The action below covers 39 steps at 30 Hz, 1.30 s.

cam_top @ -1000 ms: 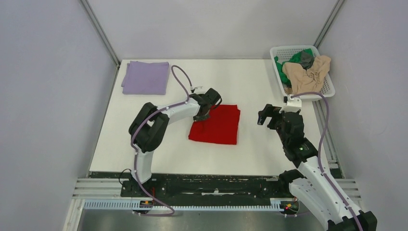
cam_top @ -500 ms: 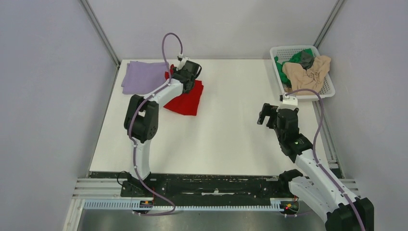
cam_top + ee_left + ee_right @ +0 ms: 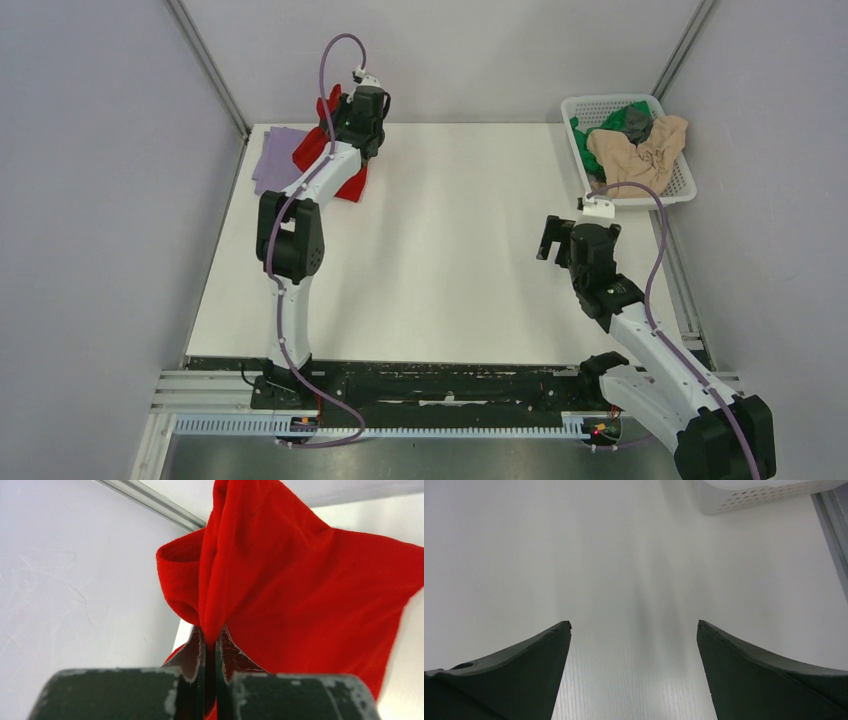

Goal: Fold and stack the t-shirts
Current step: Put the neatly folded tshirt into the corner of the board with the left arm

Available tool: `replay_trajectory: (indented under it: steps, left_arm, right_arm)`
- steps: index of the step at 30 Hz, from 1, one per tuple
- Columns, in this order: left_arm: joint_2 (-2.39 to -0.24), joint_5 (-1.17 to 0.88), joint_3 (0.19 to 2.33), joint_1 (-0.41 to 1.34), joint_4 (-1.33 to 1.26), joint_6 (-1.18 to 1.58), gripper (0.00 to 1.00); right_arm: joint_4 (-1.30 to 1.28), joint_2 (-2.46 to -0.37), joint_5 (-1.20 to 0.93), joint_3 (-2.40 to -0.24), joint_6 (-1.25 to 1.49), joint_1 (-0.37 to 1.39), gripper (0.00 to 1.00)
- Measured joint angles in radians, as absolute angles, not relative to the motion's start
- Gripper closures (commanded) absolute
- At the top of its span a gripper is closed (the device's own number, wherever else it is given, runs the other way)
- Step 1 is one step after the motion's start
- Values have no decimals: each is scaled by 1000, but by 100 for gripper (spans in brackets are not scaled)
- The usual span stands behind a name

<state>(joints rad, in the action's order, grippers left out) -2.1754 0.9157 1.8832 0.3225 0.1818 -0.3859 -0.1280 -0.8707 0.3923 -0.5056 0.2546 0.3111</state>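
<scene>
My left gripper is lifted at the far left of the table, shut on a bunched fold of the bright red t-shirt. The red t-shirt hangs from the left gripper and drapes down over the right edge of the folded lavender t-shirt; its lower corner reaches the table. My right gripper hovers open over bare table at the right, nothing between the right gripper's fingers. Beige, green and dark grey t-shirts lie crumpled in the basket.
The white mesh basket stands at the far right corner; its wall shows ahead of the right gripper. Grey walls and metal corner posts close in the table at the back and sides.
The left gripper has carried the red t-shirt from the table's middle up and back-left, over the lavender t-shirt's edge. The right arm has shifted only slightly.
</scene>
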Motion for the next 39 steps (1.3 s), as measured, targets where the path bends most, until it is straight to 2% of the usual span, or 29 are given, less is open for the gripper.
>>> replay_trajectory:
  steps: [27, 39]
  left_arm:
    - [-2174, 861, 1988, 291, 247, -432, 98]
    - [-2093, 835, 1998, 291, 290, -431, 98]
  right_arm:
    - [-130, -859, 447, -506, 249, 311, 2]
    - [-137, -875, 444, -506, 249, 311, 2]
